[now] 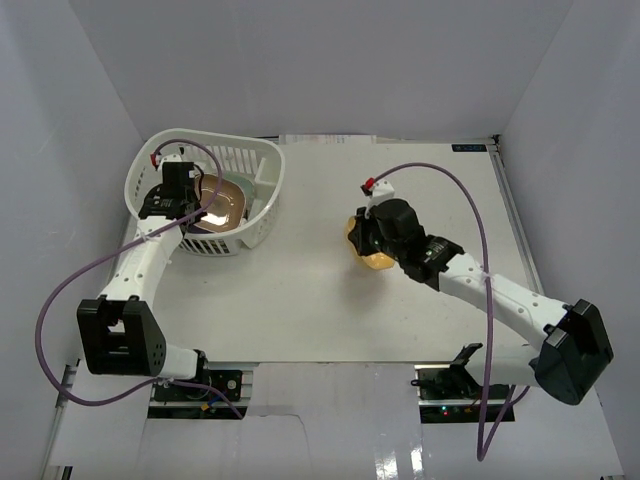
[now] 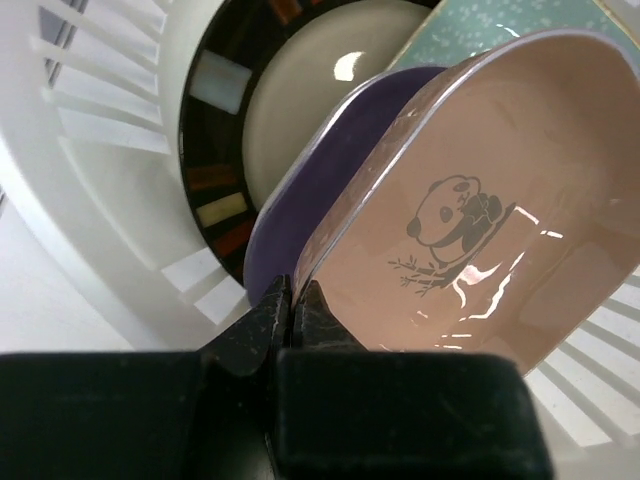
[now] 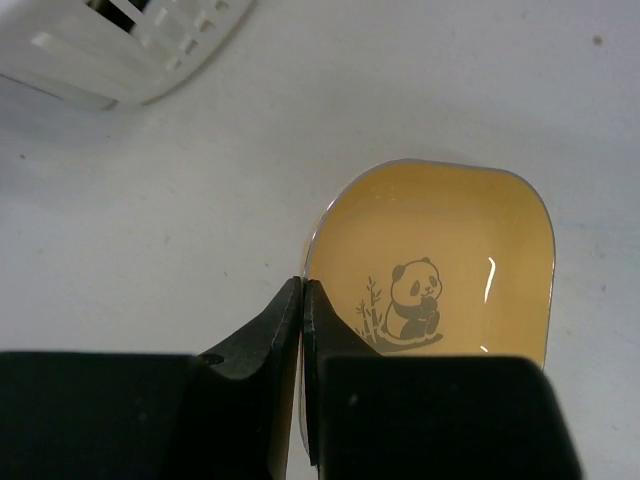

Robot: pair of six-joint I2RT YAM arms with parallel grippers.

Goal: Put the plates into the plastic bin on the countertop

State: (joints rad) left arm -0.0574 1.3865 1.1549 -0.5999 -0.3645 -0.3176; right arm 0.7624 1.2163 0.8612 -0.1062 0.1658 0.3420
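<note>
Most of the job looks done. The bin (image 1: 272, 165) sits at the upper left of the top view, and plates lie inside it: a round plate (image 2: 300, 100) with a dark rim, a purple plate (image 2: 310, 190), a mint plate (image 2: 480, 25) and a pink plate (image 2: 470, 200) with a panda on it. I can see only one plate outside the bin, the yellow plate (image 3: 440, 250) (it has a panda too), out over the middle of the table (image 1: 300, 300), well apart from the bin.

The left arm reaches from the lower left up into the bin. The left gripper (image 2: 292, 305) is pressed nearly together, pinching the pink plate's rim.

The right arm bends in from the lower right. The right gripper (image 3: 303, 295) pinches the yellow plate's rim. That plate is off the table.
</note>
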